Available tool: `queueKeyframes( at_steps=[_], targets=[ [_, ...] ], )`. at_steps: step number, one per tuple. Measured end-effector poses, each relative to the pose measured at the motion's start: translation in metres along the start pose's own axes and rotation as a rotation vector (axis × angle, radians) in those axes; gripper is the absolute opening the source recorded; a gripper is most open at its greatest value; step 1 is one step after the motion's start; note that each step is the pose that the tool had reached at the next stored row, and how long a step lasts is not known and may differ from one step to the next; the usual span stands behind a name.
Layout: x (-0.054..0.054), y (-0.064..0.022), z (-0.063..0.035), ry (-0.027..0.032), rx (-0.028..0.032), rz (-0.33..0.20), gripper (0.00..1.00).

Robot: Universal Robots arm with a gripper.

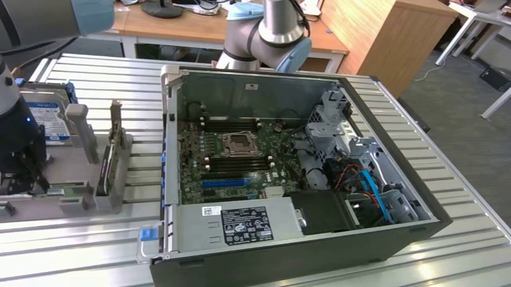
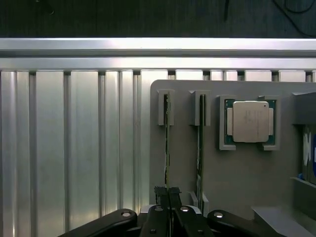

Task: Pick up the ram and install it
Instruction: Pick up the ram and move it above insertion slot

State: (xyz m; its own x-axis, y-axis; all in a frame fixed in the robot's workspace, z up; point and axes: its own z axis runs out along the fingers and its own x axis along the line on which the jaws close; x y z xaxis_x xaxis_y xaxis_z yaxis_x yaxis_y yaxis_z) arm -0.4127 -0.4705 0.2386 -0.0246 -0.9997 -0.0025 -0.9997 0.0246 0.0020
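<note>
The ram [image 2: 166, 143] is a thin green stick seen edge-on, standing in a slot of the grey holder [image 2: 237, 173]. My gripper [image 2: 169, 196] is shut, its two dark fingers pinched on the stick's near end, and the stick still sits in its slot. A second thin stick [image 2: 200, 143] stands in the neighbouring slot. In the exterior view my gripper [image 1: 23, 170] hangs low over the holder [image 1: 80, 152] at the far left. The open computer case [image 1: 239, 89] lies beside it, with its motherboard [image 1: 200, 173] and dark memory slots [image 1: 239, 162] exposed.
A processor chip [image 2: 249, 121] rests in a pocket of the holder. A hard drive [image 1: 49, 122] and an upright card with a metal bracket [image 1: 108, 173] also stand there. Everything sits on a ribbed aluminium table [image 1: 96, 78]. The arm's base [image 1: 267, 36] rises behind the case.
</note>
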Motion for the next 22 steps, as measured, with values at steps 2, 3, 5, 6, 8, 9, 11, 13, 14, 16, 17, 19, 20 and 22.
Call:
queueKeyframes(
  at_steps=[2,3,5,6,8,9,11,13,14,16,17,19,20,22],
  targets=[
    [0.0,0.0,-0.0058,0.0,-0.0001,0.0,0.12],
    [0.0,0.0,-0.0084,0.0,-0.0001,0.0,0.12],
    [0.0,0.0,-0.0135,0.0,-0.0001,0.0,0.12],
    [0.0,0.0,-0.016,0.0,-0.0001,0.0,0.12],
    [0.0,0.0001,-0.0214,0.0,-0.0001,0.0,0.12],
    [0.0,0.0001,-0.0242,0.0,-0.0001,0.0,0.12],
    [0.0,0.0001,-0.0298,0.0,-0.0001,0.0,0.12],
    [0.0,0.0001,-0.035,0.0,0.0,0.0,0.12],
    [0.0,0.0001,-0.0379,0.0,0.0,0.0,0.12],
    [0.0,0.0001,-0.0433,0.0,0.0,0.0,0.12],
    [0.0,0.0001,-0.0459,0.0,0.0,0.0,0.12],
    [0.0,0.0001,-0.0511,0.0,-0.0001,0.0,0.12],
    [0.0,0.0001,-0.0538,0.0,0.0,0.0,0.12],
    [0.0,0.0001,-0.0592,0.0,0.0,0.0,0.12]
  ],
)
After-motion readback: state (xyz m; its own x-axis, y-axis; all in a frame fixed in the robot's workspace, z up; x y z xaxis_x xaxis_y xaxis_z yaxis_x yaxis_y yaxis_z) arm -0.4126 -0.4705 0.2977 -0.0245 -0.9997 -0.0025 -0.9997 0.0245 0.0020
